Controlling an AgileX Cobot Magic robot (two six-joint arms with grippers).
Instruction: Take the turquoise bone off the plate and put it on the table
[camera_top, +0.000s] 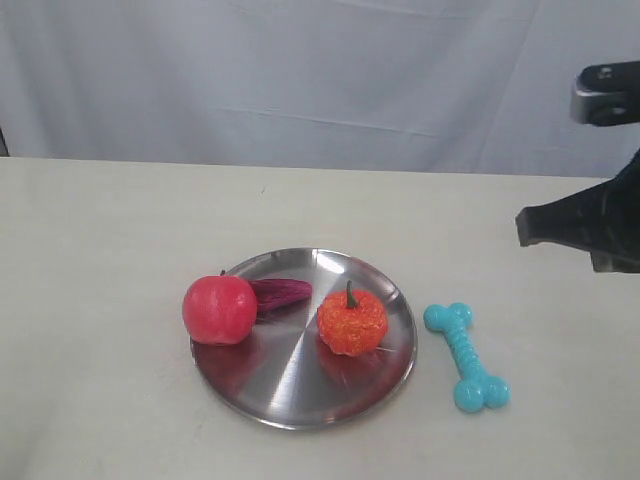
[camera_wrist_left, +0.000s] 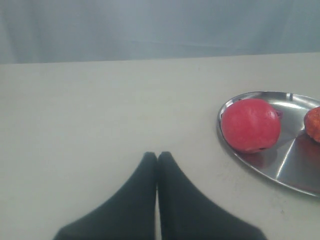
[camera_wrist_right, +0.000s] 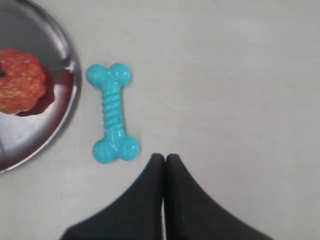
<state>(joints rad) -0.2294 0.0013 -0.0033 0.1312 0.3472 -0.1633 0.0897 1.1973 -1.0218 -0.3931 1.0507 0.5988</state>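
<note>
Turquoise bone (camera_wrist_right: 112, 113) shows before right tool (camera_wrist_right: 164, 157), apple (camera_wrist_left: 250, 125) before left tool (camera_wrist_left: 157, 155); both pinched together.

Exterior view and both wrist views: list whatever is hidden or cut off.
- Exterior view: the purple item is partly hidden behind the apple, so what it is stays unclear.
- Exterior view: the right arm is cut off by the frame edge, and the left arm is out of view.
- Left wrist view: the plate and pumpkin are cut off by the frame edge.
- Right wrist view: plate and pumpkin are again cut off by the edge.
</note>
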